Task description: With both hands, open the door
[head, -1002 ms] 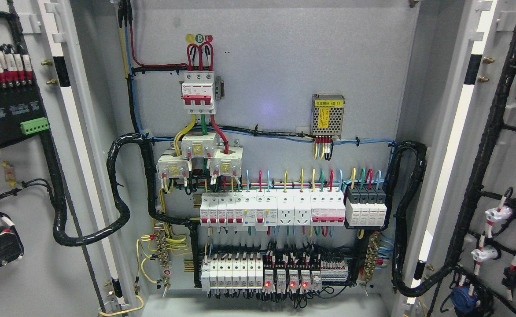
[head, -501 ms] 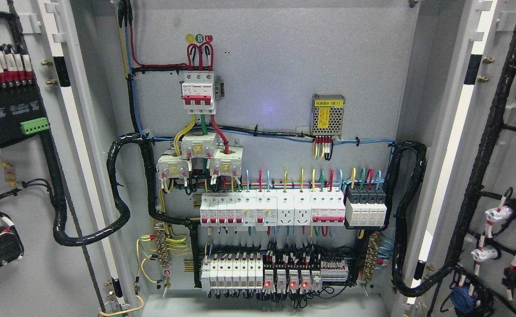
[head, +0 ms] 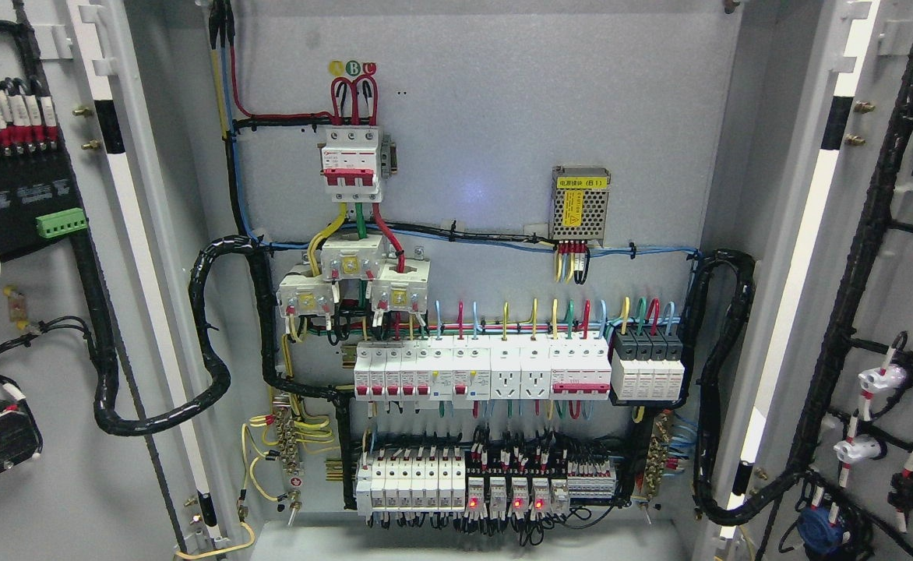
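An electrical cabinet stands wide open in front of me. Its left door [head: 44, 499] is swung out at the left edge, its inner face carrying a black terminal block [head: 12, 195] and cables. Its right door [head: 904, 312] is swung out at the right edge, with black cable runs and switch backs on it. The grey back panel [head: 503, 117] shows between them. Neither of my hands nor arms shows in the head view.
Inside are a red and white main breaker [head: 353, 165], three white transformers [head: 351, 276], a perforated power supply [head: 579, 204], two rows of white breakers [head: 480, 370] and relays with red lights [head: 506, 502]. Thick black conduit [head: 211, 335] loops to each door.
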Controlling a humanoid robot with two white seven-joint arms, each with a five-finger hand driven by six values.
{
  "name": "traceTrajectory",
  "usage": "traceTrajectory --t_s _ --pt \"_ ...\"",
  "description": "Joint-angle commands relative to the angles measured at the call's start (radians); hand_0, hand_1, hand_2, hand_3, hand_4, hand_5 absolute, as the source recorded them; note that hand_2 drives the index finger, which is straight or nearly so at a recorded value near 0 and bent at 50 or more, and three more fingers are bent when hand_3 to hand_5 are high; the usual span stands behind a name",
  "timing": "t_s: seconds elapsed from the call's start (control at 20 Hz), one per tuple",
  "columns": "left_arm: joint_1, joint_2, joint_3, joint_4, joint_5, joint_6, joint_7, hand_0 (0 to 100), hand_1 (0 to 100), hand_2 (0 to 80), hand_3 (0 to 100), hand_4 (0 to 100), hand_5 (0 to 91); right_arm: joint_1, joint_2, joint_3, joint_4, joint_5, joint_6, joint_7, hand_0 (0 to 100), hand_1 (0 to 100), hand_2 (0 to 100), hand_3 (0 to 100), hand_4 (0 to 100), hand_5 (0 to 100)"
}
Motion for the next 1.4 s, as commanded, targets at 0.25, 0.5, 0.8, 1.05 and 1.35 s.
traceTrajectory --t_s 0.25,0.5,0.8,1.05,1.35 --pt "-0.147 -0.192 -0.11 0.71 -0.148 0.003 -0.038 0 0 0.0 0 0 0.0 -0.002 0.153 0.156 0.564 0.107 0.0 0.006 0 0 0 0 0 0" --pt "-0.204 -0.24 -0.118 0.994 -0.185 0.003 -0.072 0 0 0.0 0 0 0.0 -0.039 0.212 0.151 0.796 0.112 0.0 0.003 0 0 0 0 0 0" --pt "-0.297 -0.284 -0.148 1.344 -0.214 0.007 -0.143 0 0 0.0 0 0 0.0 -0.08 0.295 0.15 1.044 0.121 -0.002 -0.008 0 0 0 0 0 0" --pt "-0.38 -0.309 -0.15 1.533 -0.3 0.018 -0.167 0 0 0.0 0 0 0.0 -0.164 0.332 0.148 1.305 0.208 -0.006 -0.01 0 0 0 0 0 0" --pt "-0.462 -0.312 -0.139 1.654 -0.391 0.075 -0.167 0 0 0.0 0 0 0.0 -0.226 0.363 0.156 1.456 0.22 0.003 -0.077 0 0 0 0 0 0"
